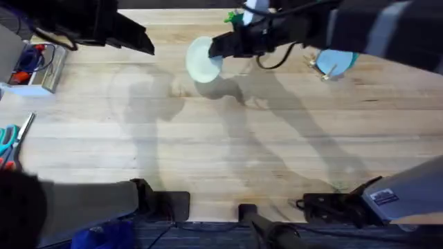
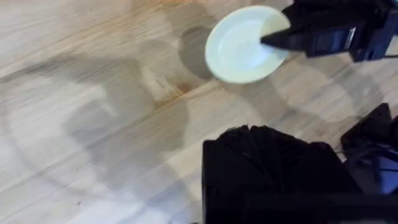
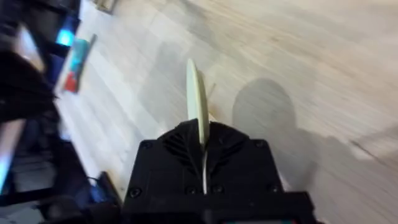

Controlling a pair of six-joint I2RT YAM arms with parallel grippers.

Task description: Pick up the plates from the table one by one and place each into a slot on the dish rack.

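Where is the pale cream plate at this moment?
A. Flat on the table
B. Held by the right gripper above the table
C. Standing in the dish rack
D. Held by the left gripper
B: the right gripper is shut on the cream plate, whose shadow falls on the table below.

Light wooden plank counter (image 1: pixel 228 152), visible grain, arm shadows across the middle. Far right: small light-wood dish rack (image 1: pixel 325 69) standing on it, light blue plate (image 1: pixel 339 61) upright in a slot. Left edge: scissors (image 1: pixel 10 142) with teal and red handles lying flat. Far left corner: a box-like item (image 1: pixel 38 69) with red and blue parts.
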